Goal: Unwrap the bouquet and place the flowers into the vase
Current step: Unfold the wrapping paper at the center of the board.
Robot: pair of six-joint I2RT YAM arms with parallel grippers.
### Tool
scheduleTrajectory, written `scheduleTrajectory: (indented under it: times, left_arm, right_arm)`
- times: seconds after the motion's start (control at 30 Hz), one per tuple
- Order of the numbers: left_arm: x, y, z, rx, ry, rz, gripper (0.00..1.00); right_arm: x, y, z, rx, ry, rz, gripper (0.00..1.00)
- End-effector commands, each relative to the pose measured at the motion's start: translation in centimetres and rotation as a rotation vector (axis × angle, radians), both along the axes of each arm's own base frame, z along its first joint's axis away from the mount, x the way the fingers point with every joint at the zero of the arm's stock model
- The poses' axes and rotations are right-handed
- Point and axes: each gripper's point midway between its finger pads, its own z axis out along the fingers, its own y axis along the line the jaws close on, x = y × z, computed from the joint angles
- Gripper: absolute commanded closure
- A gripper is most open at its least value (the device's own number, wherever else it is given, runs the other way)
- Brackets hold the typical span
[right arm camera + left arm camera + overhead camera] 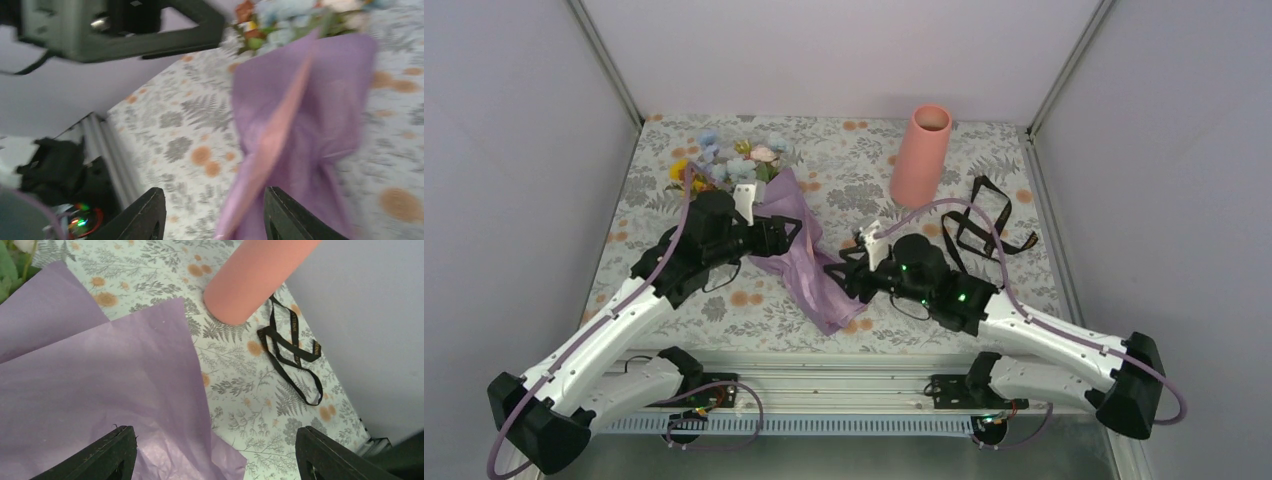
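Note:
The bouquet lies at the back left of the table, its flowers pointing away and its lilac wrapping paper spread loosely toward the front. My left gripper hovers over the paper's upper part. In the left wrist view the left gripper is wide open, with the paper below it and nothing gripped. My right gripper is at the paper's right edge. Its wrist view shows the right gripper open, with a paper fold rising between the jaws. The salmon vase stands upright at the back.
A black ribbon lies loose on the floral tablecloth to the right of the vase's base, also visible as the ribbon in the left wrist view. Pale walls close in the table on three sides. A metal rail runs along the near edge.

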Motion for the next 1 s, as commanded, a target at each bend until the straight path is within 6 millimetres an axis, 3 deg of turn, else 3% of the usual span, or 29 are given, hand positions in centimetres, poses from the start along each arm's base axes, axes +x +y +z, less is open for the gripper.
scheduleTrajectory:
  times: [0.0,0.13,0.23,0.53,0.67,0.97]
  left_arm:
    - [0.0,1.1,-1.0,0.059,0.023,0.047,0.21]
    - [-0.1,2.0,-2.5,0.084,0.050,0.090,0.21]
    - [-0.2,2.5,-4.1,0.090,0.082,0.120,0.21]
    - [-0.2,5.3,-7.1,-0.024,0.185,0.191,0.21]
    - [0.0,7.0,-9.6,-0.088,0.249,0.239,0.27]
    - [0.5,8.8,-14.0,-0.031,0.311,0.330,0.38]
  right_arm:
    - [3.8,-3.5,-1.0,-0.064,0.029,-0.159,0.48]
    - [6.6,-5.0,-3.8,-0.115,0.085,-0.210,0.48]
    - [8.1,-4.9,-6.3,-0.143,0.141,-0.171,0.48]
    - [9.4,-2.8,-14.6,-0.206,0.337,-0.015,0.47]
    - [10.3,-2.6,-16.2,-0.235,0.349,-0.017,0.48]
    - [9.7,-1.1,-19.3,-0.241,0.435,0.084,0.55]
